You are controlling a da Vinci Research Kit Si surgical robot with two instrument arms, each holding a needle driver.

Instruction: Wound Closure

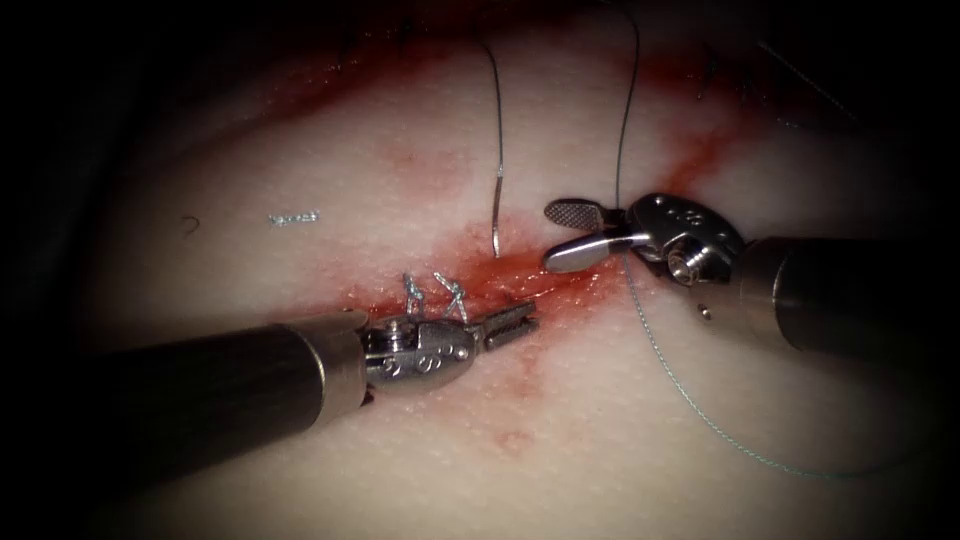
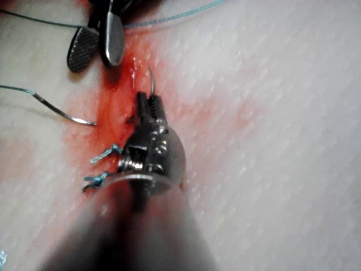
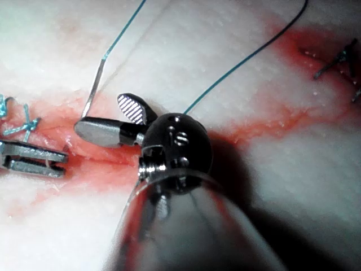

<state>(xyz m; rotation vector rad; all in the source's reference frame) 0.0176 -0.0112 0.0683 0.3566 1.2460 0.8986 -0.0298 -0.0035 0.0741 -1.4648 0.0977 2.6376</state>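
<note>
L tool [image 1: 510, 325] lies low over the cut [image 1: 520, 290], tip aimed right along the red line. Jaws nearly closed on the needle [image 2: 151, 79] close to one end; from the L wrist view a short thin curved bit sticks out past the jaw tips, toward the R tool. The middle of its curve seems to sit in the tissue [image 1: 330, 180] at the cut, but can't tell how deep.

R tool [image 1: 572, 235] hovers just right of the cut, jaws wide open w/ nothing in them; ribbed inner face of one jaw is turned up.

Thread [image 1: 690, 400] runs from behind the R tool's wrist, sweeps across the tissue right of the cut and out toward the picture's edge; another stretch rises from the wrist to the top edge. The same thread, w/ the needle's tail end [image 1: 497, 210] on it, hangs down from above to the red fluid [image 1: 480, 270] just left of the R jaws.

Short cut ends of thread [image 1: 432, 290] stand up from two knots beside the L tool's wrist. Small loose thread scrap [image 1: 293, 217] lies well left of the cut.
</note>
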